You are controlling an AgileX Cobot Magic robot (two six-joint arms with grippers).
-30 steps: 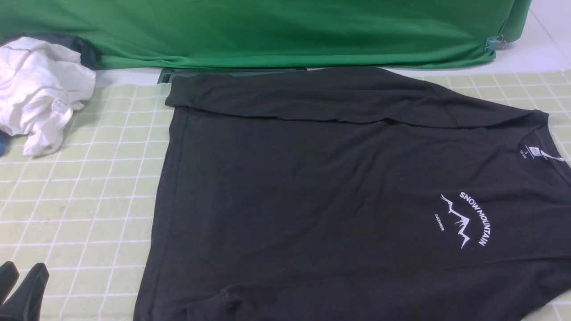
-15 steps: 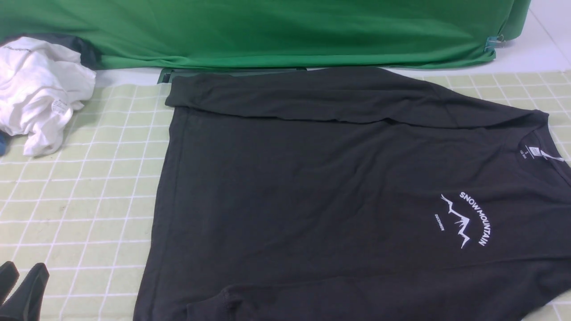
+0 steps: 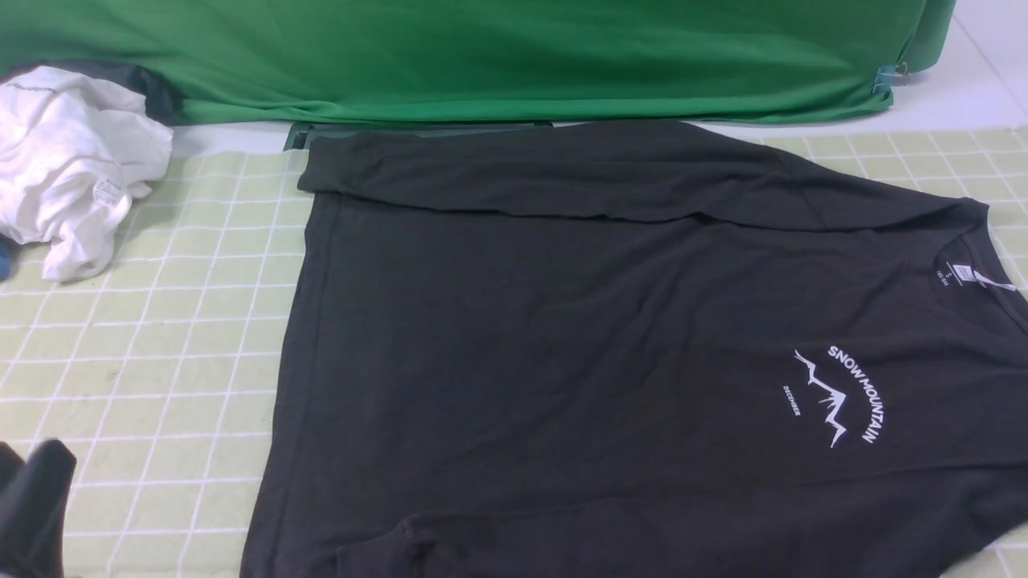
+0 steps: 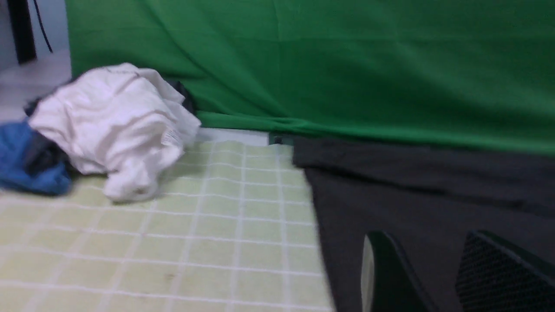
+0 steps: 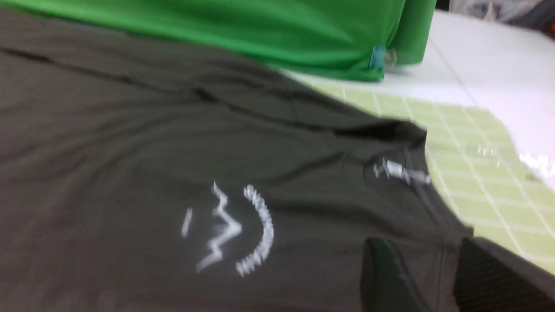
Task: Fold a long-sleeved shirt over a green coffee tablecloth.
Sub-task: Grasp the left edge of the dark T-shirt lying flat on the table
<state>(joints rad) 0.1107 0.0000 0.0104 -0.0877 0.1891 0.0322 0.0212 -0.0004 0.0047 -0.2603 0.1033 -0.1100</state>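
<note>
Long-sleeved shirt (image 3: 562,361) lies flat on the green coffee tablecloth (image 3: 161,345), centre to 3 o'clock, collar at 3 o'clock, one sleeve folded across at 12 o'clock. Left end effector (image 3: 30,474), at 8 o'clock, and right end effector (image 5: 425,247) both have jaws apart, empty.

Open tablecloth (image 3: 161,337) left of shirt (image 3: 562,345); white garment (image 3: 72,168) beyond.
</note>
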